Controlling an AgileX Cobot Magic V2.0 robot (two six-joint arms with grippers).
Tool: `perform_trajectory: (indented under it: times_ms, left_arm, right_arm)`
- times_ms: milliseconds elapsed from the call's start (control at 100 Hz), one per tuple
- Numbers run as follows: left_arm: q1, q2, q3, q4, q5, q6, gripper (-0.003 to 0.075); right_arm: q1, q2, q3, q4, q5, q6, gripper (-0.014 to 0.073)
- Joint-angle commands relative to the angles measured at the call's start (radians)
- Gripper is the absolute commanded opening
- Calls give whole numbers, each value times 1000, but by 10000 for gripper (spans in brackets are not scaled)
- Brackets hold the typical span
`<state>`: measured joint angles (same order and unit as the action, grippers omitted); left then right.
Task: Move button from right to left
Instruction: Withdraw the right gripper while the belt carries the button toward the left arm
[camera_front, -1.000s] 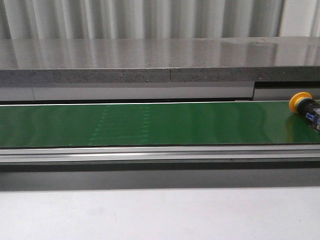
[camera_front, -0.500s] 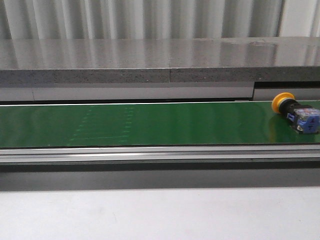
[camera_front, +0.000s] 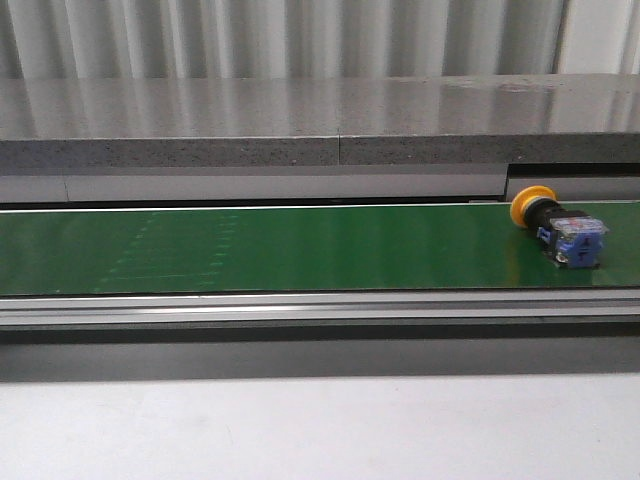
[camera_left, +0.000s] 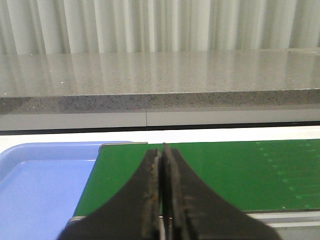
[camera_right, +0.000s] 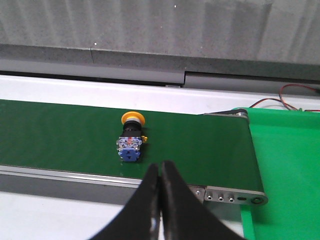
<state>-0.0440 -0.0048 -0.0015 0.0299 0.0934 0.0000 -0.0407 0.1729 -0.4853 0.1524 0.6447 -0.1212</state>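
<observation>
A yellow-capped button (camera_front: 558, 228) is seen lying on its side on a green conveyor belt (camera_front: 300, 250), toward the belt's right end.

In the front view the button's yellow cap is turned toward the far edge of the belt, and its blue-and-grey block is pointed toward the near edge; neither gripper is shown there. In the right wrist view the button (camera_right: 131, 137) is seen on the belt just beyond the right gripper (camera_right: 160, 172), whose two dark fingers are pressed together with nothing held between them — the button is not touched. In the left wrist view the left gripper (camera_left: 161, 157) is likewise closed and empty, held over the belt's left end, where a light blue tray (camera_left: 35, 185) is placed right beside the belt. A grey speckled ledge (camera_front: 300, 120) is seen running behind the belt.
</observation>
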Motion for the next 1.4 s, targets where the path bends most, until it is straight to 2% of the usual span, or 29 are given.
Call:
perform_trajectory:
  times_ms: [0,200,450,1040,1270,1390]
  left_arm:
    - [5,-17,24,-7,-80,0,-20]
    - [5,-17,24,-7,-80,0,-20]
    - [5,-17,24,-5,-80,0,-20]
    - [5,-17,15,-1,-93,0,-20]
    - [5,-10,-96,-1,63,0,-20]
    - [5,52,-197,1,188,0,-20]
  right_arm:
    - [0,-44,-1,10,-88,-13,-66]
    - [0,-86,38,10,-101,-13,-66]
    - [0,-86,70,10,-215,-13,-66]
    - [0,-86,70,10,-207,-13,-66]
    - [0,-86,70,10,-207,-13,-66]
    - [0,-86,70,10,-207,-13,-66]
